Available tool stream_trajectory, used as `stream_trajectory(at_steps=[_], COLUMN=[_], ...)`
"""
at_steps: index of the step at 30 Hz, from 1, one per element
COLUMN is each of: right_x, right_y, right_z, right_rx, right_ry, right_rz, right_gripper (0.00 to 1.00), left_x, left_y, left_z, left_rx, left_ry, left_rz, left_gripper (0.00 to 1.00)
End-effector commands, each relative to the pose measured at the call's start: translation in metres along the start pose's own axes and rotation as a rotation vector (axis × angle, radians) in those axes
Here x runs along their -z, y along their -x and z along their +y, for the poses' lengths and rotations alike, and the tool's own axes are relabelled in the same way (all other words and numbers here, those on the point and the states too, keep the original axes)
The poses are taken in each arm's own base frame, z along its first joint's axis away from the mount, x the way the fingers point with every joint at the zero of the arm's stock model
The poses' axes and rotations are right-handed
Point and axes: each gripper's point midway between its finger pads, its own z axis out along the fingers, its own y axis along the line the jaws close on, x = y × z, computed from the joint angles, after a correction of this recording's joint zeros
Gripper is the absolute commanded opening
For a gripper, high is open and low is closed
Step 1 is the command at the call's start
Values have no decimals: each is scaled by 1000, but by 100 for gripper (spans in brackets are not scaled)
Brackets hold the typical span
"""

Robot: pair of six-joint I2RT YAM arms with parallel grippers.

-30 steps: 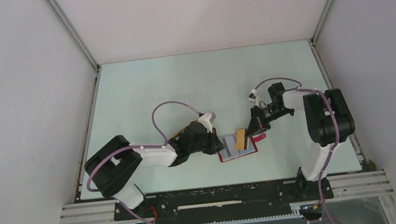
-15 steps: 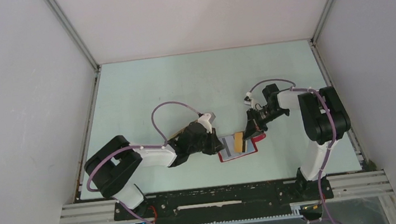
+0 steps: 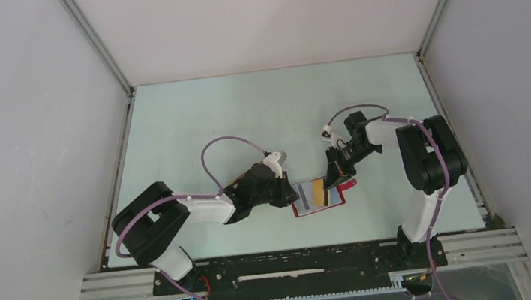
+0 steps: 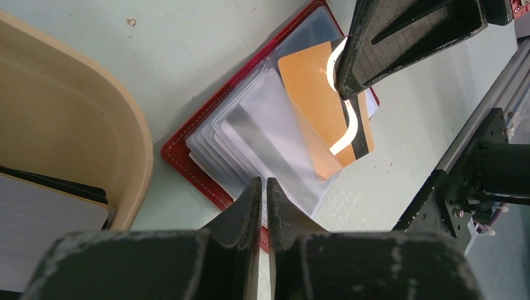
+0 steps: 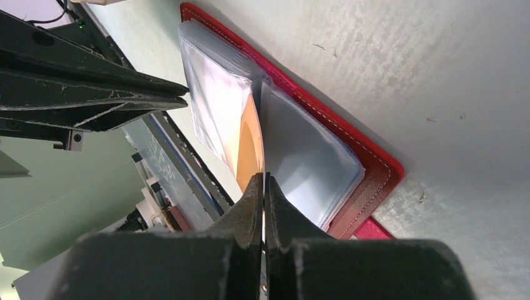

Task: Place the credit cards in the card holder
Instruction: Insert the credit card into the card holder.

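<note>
Red stitched card holder (image 3: 332, 200) lies open by the tabletop's near edge; left gripper (image 4: 263, 182) pinches its clear plastic sleeve (image 4: 269, 134), right gripper (image 5: 263, 178) clamps the orange-gold card (image 4: 309, 87).

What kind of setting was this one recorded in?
Most likely a lab robot cell: plain white walls box in a pale green table, aluminium frame rails run up the corners, and the left arm and right arm are bolted to a base rail at its near edge.
</note>
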Motion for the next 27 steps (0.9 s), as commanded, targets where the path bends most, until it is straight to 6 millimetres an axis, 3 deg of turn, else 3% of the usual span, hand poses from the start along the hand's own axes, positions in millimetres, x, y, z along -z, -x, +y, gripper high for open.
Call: stream_trajectory(at_steps=[1,18,27], right_x=[-5,-18,-26], right_y=[-9,-9,4], right_z=[-17,-9,1], right_rx=[-8,-3,-8], right_ry=[-107,-90,-35], right_rz=[51,117,111], right_gripper=[0,0,0], left_x=[5,2,2], left_y=[1,1,0], left_z=[0,-2,-2], left_rx=[3,4,10], left_ry=[-6,-18,-22], left_rz=[-9,0,5], left_gripper=[11,11,12])
